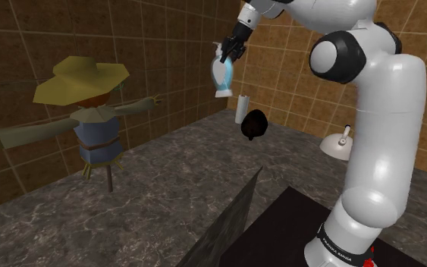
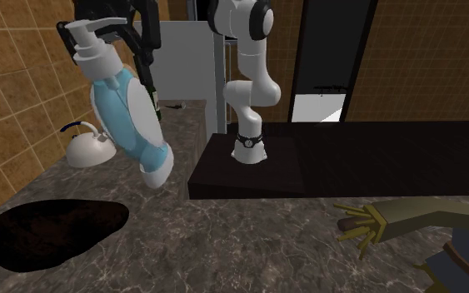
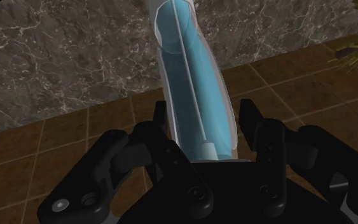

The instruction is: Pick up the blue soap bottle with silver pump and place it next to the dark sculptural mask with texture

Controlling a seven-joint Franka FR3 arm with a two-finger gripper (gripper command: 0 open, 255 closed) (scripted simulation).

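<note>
The soap bottle (image 1: 221, 73) is light blue and white with a pale pump (image 2: 89, 40). It hangs tilted in the air, high above the dark marble counter (image 1: 166, 190). My gripper (image 1: 227, 53) is shut on its upper part, just below the pump. In the wrist view the blue bottle (image 3: 193, 83) runs out between the two fingers (image 3: 250, 121), which clasp it. The dark mask (image 1: 255, 124) lies on the counter below and to the shoulder view's right of the bottle. In the second exterior view the mask (image 2: 53, 233) lies low at the left, beneath the bottle (image 2: 128, 116).
A scarecrow figure (image 1: 90, 114) with a straw hat stands at the shoulder view's left, arms spread. A white cylinder (image 1: 243, 108) stands behind the mask by the tiled wall. A white kettle (image 1: 339, 142) sits near the arm. The black stand (image 2: 349, 158) borders the counter.
</note>
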